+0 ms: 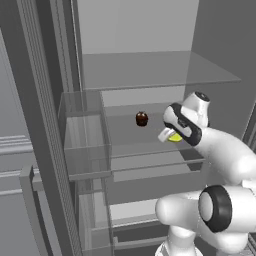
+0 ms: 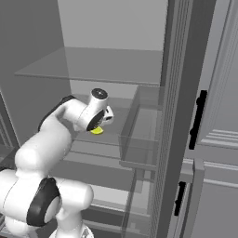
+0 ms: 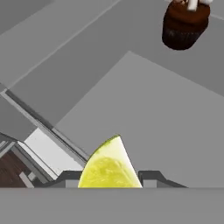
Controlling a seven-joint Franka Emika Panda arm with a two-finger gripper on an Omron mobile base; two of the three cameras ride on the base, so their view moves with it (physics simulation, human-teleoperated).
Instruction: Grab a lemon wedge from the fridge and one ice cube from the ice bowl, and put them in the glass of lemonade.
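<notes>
Gripper [image 3: 110, 183] was closed on the lemon wedge [image 3: 110, 166], its two tips flanking the fruit, inside the open fridge [image 1: 150, 70] just above a glass shelf [image 1: 150, 132], with a small chocolate cupcake [image 1: 142, 119] standing apart behind.

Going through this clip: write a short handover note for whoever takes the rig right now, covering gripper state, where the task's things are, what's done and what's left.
Gripper: inside the open fridge, its fingertips either side of the lemon wedge; whether they are already clamped on it cannot be told.
Lemon wedge: between the fingertips, just over the glass shelf; a small chocolate cupcake stands farther back on the same shelf.
Done: fridge door open, gripper brought to the wedge.
Left: secure the wedge, carry it out to the glass of lemonade, then fetch one ice cube from the ice bowl and add it.
</notes>
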